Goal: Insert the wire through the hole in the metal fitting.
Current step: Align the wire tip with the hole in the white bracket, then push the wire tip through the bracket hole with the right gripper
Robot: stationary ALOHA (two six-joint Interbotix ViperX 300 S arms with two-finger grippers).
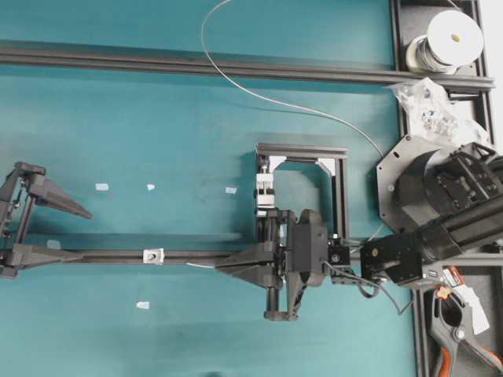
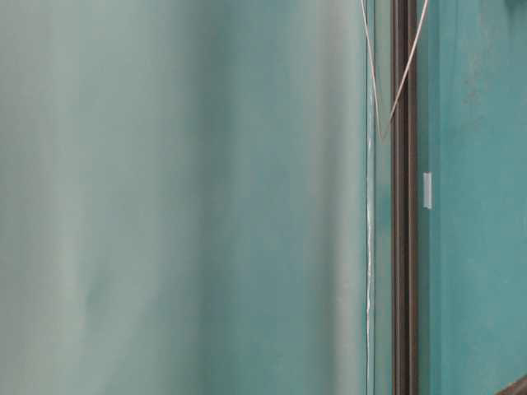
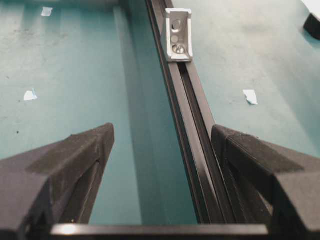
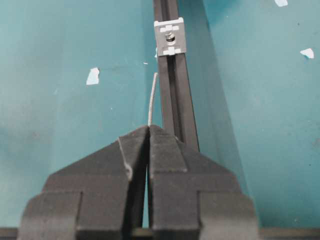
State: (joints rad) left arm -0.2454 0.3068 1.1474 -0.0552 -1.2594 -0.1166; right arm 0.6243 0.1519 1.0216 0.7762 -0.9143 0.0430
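Overhead view: the left claw [image 1: 49, 226] is standing spread wide at the far left of the teal surface [image 1: 157, 126], one finger angled up, the other lying along the long black rail [image 1: 118, 256]. The metal fitting [image 1: 151, 256] is sitting on that rail, between the two claws. The right claw [image 1: 228, 265] is reaching in from the right with its fingers pressed together, pinching the wire [image 1: 259, 96]; a short free end is poking out leftward toward the fitting, stopping short of it. The rest of the wire is curving in a wide arc over the upper rail and back toward the right arm. A spool [image 1: 446, 41] is resting at the top right, and white tape scraps [image 1: 101, 187] are lying on the surface.

Table-level view: mostly blurred teal; two thin strands of wire [image 2: 368, 99] are meeting in a point beside a dark upright rail [image 2: 403, 247].

Left wrist view: the spread fingers [image 3: 70, 165] are framing the black rail [image 3: 187, 115], holding nothing. The metal fitting [image 3: 179, 34] is sitting farther along the rail, well apart from them.

Right wrist view: the claw [image 4: 148, 131] is closing tightly on the wire [image 4: 152, 97], whose tip is pointing toward the metal fitting [image 4: 170, 36] on the rail [image 4: 175, 100], just left of the rail and short of the fitting.
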